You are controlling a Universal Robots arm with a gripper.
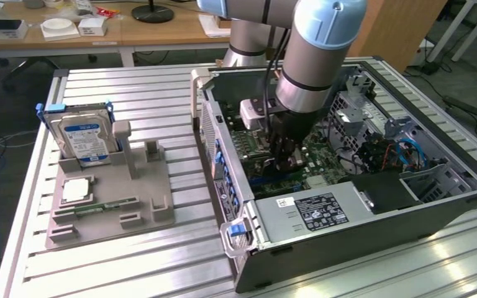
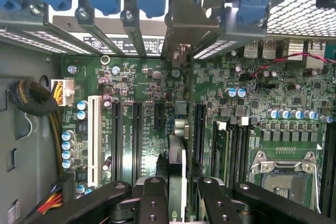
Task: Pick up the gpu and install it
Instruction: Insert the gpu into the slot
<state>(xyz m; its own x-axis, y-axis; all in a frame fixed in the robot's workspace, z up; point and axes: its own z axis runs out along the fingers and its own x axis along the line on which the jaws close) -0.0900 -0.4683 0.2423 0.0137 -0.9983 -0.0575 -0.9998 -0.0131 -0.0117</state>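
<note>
Inside the case (image 1: 371, 239), fingers (image 2: 153, 203) hold the gpu (image 2: 177, 163).

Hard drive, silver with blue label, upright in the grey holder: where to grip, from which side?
Pinch the silver, blue-labelled hard drive by its upper half, across the broad faces, from above. It stands on edge, lower part sunk in the grey holder, with a grey post close on the exterior view's right, so likely only the top is free.

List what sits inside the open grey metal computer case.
Green motherboard with black slots, a labelled power supply box, blue cables. The gripper holds the thin flat gpu edge-on over the slots; the arm covers the board beneath it.
</note>
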